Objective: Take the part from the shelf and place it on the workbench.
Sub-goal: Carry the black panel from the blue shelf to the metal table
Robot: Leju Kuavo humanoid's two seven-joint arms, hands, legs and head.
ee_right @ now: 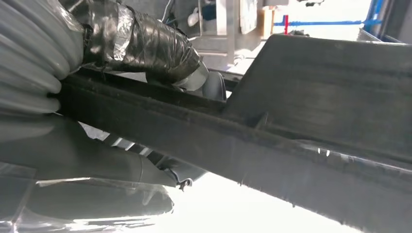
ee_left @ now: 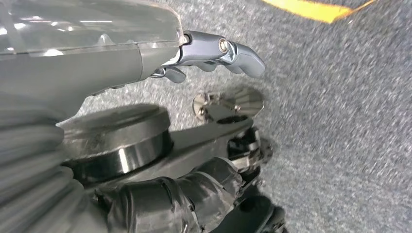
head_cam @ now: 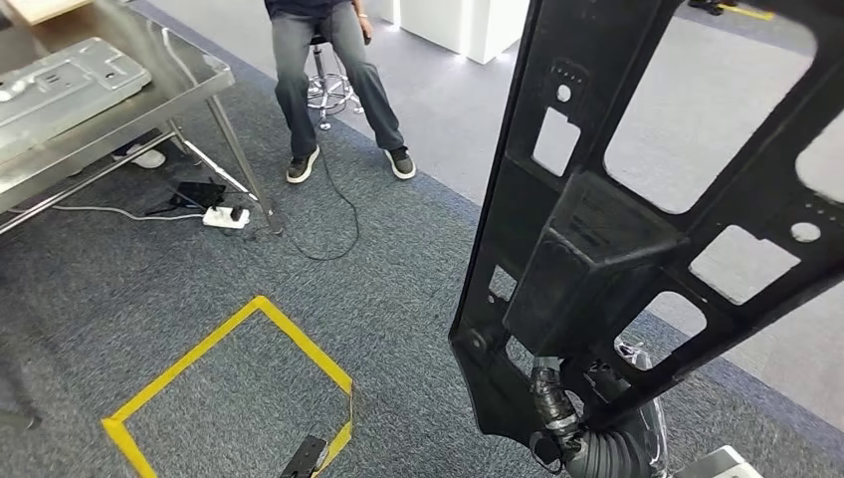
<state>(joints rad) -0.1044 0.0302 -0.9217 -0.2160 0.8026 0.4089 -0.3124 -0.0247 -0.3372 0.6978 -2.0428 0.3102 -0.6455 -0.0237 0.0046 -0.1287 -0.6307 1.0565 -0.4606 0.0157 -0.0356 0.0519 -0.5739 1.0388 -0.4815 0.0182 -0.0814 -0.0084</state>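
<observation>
Workbench (head_cam: 214, 75): steel, far left, cut off by the frame edge; a grey moulded panel (head_cam: 60, 80) lies on it. Power strip (head_cam: 226, 217) on the carpet beneath. Yellow floor tape (head_cam: 299, 344): square outline, near corner cut off. Seated person (head_cam: 318, 60): legs alone visible. Left hand (ee_left: 214, 51): hangs over carpet, fingers open, holding nothing. Part (head_cam: 637, 229): large black frame with cut-outs, held upright, top out of frame. Right hand (head_cam: 557, 403): clamped on its lower end, fingers largely hidden.
</observation>
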